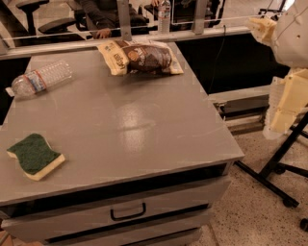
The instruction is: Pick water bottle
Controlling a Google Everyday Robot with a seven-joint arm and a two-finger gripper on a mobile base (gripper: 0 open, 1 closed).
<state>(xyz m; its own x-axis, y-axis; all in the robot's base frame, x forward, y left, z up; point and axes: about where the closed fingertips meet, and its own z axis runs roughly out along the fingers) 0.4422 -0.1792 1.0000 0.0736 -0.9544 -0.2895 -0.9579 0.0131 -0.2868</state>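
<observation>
The water bottle [41, 79] lies on its side at the far left of the grey table [144, 139]. It is clear and ribbed, with a red, white and blue label band, and its white cap points to the left edge. My gripper [284, 108] hangs off the table's right side, cream-coloured under the white arm [293, 29]. It is far from the bottle and holds nothing that I can see.
A brown and cream snack bag [139, 57] lies at the back middle of the table. A green and yellow sponge [34, 156] lies at the front left. A smaller clear bottle [164, 14] stands upright behind the table. A black stand's legs [274, 173] are on the floor at the right.
</observation>
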